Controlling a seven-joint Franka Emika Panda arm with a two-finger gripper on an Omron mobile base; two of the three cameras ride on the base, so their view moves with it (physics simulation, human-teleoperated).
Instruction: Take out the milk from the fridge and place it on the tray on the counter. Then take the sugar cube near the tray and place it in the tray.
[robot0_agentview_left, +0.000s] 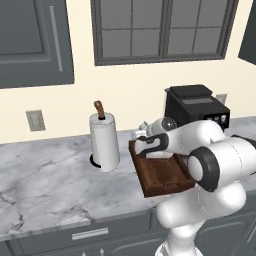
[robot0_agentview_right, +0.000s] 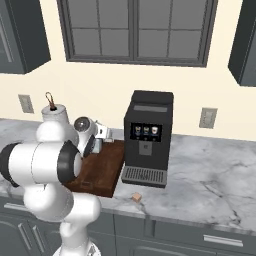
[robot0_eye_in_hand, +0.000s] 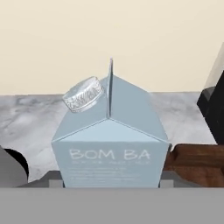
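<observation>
The milk (robot0_eye_in_hand: 111, 144), a pale blue-grey gabled carton with a clear screw cap, stands upright between my fingers (robot0_eye_in_hand: 53, 180) in the hand view. My gripper (robot0_eye_in_hand: 111, 181) is shut on its lower sides. In the left base view the gripper (robot0_agentview_left: 144, 142) hovers over the far left end of the dark brown tray (robot0_agentview_left: 165, 177), which lies on the marble counter (robot0_agentview_left: 45, 185). A corner of the tray (robot0_eye_in_hand: 197, 162) shows just right of the carton. The tiny tan sugar cube (robot0_agentview_right: 136, 198) lies on the counter in front of the coffee machine. The fridge is out of view.
A white paper towel roll (robot0_agentview_left: 104, 140) stands left of the tray. A black coffee machine (robot0_agentview_right: 147, 137) sits close against the tray's right side. The wall and a window run behind the counter. Open marble stretches right of the machine (robot0_agentview_right: 210, 175).
</observation>
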